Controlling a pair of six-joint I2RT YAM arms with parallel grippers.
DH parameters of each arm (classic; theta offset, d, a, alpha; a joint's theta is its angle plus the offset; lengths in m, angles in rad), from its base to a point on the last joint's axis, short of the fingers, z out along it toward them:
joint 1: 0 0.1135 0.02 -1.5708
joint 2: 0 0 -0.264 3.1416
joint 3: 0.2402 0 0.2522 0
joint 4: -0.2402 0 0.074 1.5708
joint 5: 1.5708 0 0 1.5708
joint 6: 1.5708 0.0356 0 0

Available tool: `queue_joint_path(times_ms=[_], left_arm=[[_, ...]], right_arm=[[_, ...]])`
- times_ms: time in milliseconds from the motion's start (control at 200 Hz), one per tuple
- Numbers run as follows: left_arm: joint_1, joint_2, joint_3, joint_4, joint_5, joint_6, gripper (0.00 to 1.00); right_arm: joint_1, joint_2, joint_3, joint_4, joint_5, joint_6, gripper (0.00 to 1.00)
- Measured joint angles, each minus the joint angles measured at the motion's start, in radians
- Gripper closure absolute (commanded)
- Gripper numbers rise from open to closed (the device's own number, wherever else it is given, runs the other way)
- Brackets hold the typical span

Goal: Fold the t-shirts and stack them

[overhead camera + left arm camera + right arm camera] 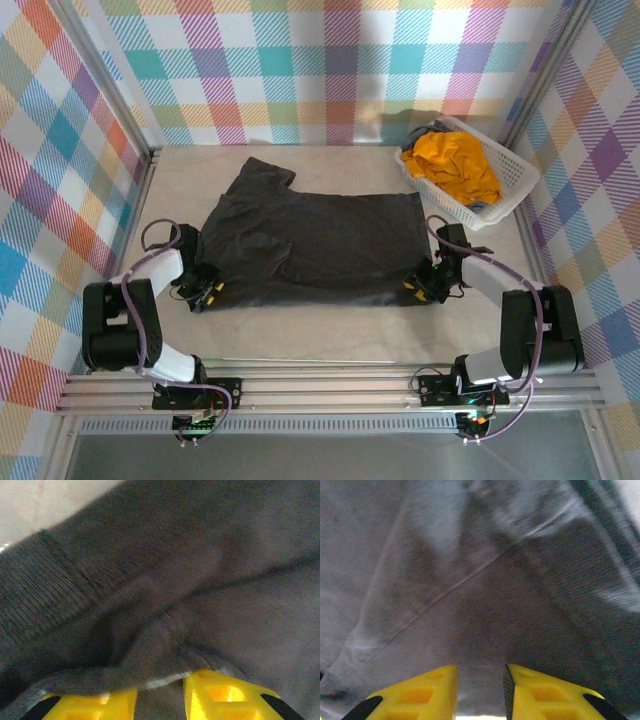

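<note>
Together, left gripper [211, 293] and right gripper [414, 290] are each at a near corner of the charcoal t-shirt [310, 240], jaws narrowly parted.

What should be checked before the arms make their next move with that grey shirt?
1. Left hand at the near left corner of the grey shirt: ok.
2. Right hand at its near right corner: ok.
3. Both hands pinching the cloth firmly: no. Cloth sits between the fingers in both wrist views, but the fingers are apart.
4. Shirt spread flat: ok, apart from light creases.
5. Yellow shirt out of the way in the basket: ok.
6. Bare table beside the shirt: ok.
</note>
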Motion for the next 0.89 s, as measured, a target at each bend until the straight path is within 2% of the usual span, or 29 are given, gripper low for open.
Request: queue_joint_path(times_ms=[285,445,620,745,895], left_arm=[[0.041,0.035,0.044,0.016,-0.063,0.005,0.68],[0.04,-0.059,0.027,-0.017,-0.093,0.001,0.61],[-0.045,-0.201,0.064,-0.053,-0.09,-0.008,0.63],[-0.113,-0.16,0.091,-0.034,-0.063,-0.021,0.67],[-0.15,-0.06,0.096,0.002,-0.035,-0.023,0.71]], right_arm=[[-0.047,0.106,0.071,-0.056,0.02,0.0,0.75],[-0.031,0.098,0.084,-0.071,0.044,-0.001,0.71],[0.047,-0.074,0.1,-0.146,0.174,0.0,0.65],[0.087,-0.132,0.127,-0.142,0.198,0.001,0.65],[0.089,-0.051,0.134,-0.111,0.192,0.002,0.73]])
